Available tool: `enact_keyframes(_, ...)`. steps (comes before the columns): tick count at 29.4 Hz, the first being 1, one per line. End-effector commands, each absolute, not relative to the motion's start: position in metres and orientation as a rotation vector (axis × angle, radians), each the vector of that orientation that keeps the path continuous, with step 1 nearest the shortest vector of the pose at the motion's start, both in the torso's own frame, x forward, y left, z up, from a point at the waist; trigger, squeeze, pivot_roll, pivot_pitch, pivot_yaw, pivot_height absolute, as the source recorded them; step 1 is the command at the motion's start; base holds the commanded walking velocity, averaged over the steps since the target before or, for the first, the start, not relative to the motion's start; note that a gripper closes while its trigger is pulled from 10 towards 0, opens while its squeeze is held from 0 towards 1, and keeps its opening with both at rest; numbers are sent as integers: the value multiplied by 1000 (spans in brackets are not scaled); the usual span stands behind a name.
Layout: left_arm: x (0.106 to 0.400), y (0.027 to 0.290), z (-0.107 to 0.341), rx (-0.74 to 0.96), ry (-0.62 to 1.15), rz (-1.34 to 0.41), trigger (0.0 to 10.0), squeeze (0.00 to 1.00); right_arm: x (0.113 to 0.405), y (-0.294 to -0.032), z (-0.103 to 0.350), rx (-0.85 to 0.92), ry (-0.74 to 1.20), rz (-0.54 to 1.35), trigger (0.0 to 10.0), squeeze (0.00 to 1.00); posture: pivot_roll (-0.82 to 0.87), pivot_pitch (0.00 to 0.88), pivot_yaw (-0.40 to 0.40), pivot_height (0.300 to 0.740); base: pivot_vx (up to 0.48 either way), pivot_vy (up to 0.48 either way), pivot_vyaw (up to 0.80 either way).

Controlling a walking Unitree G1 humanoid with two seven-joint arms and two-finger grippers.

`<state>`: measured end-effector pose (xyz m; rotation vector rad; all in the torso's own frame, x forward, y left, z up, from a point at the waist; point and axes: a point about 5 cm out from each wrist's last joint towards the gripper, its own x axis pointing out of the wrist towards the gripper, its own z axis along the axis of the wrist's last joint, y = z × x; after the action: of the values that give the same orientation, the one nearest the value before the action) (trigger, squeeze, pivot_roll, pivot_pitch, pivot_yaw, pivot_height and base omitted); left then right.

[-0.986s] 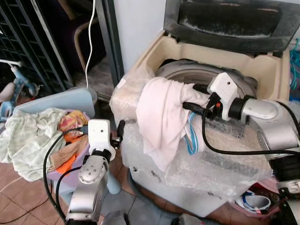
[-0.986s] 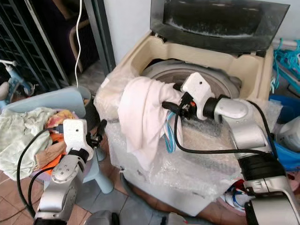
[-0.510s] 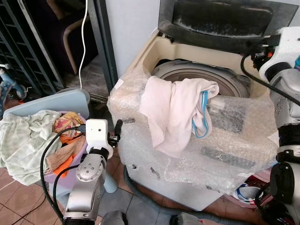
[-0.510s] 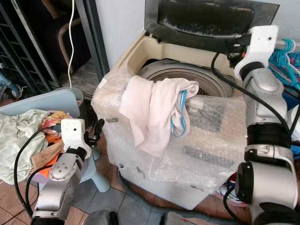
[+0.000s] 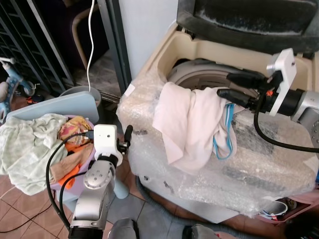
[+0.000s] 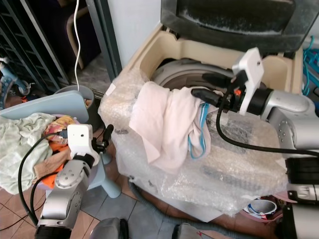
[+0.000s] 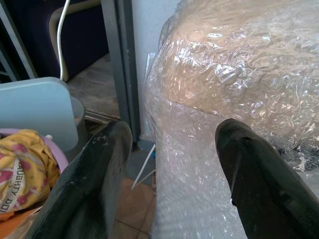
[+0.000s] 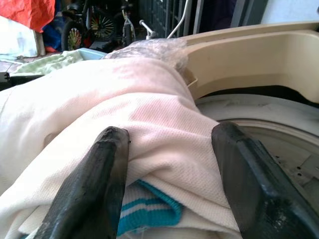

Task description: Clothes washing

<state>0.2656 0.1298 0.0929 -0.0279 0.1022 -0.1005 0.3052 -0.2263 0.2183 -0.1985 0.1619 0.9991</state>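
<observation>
Right gripper (image 6: 202,87): your jaws spread over pale garment (image 6: 167,119) draped on washer rim (image 6: 149,50), ready to grasp. Left gripper (image 5: 128,135): jaws spread, idle.

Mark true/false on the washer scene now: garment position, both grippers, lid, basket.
1. The pale pink garment with teal-striped trim lies draped over the bubble-wrapped front edge of the beige top-loading washing machine. True.
2. The right gripper is shut on the garment. False: its fingers are open, straddling the garment's top.
3. The washer's dark lid is closed. False: it stands raised, drum exposed.
4. The left gripper is open, beside the wrapped washer's corner. True.
5. The lilac laundry basket holds only white towels. False: it holds pale green, yellow and orange clothes.
</observation>
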Motion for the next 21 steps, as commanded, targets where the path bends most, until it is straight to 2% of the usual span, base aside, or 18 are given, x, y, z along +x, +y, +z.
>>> enact_keyframes(1,265,131,92,-22,104,-98,10000,0,296,-217,214,-206,208,1118,10000,0,-19,50,45,740,0,0,0)
enact_keyframes(8,266,132,93,-18,100,-96,10000,0,288,-201,192,-234,309,1236,10000,0,-19,52,46,740,0,0,0)
enact_keyframes(12,266,130,93,-19,101,-101,10000,0,295,-195,181,-302,330,1185,10000,0,-18,52,45,740,0,0,0)
enact_keyframes(13,266,130,93,-21,100,-102,10000,0,307,-191,174,-347,318,1074,10000,0,-16,53,44,740,0,0,0)
enact_keyframes(15,266,130,93,-21,100,-102,10000,0,311,-190,173,-351,312,1036,10000,0,-14,53,42,740,0,0,0)
enact_keyframes(20,265,132,92,-19,103,-94,10000,0,337,-186,174,-281,247,768,10000,0,-10,55,41,740,0,0,0)
enact_keyframes(21,265,132,92,-19,103,-94,10000,0,337,-186,174,-281,247,768,10000,0,-10,55,41,740,0,0,0)
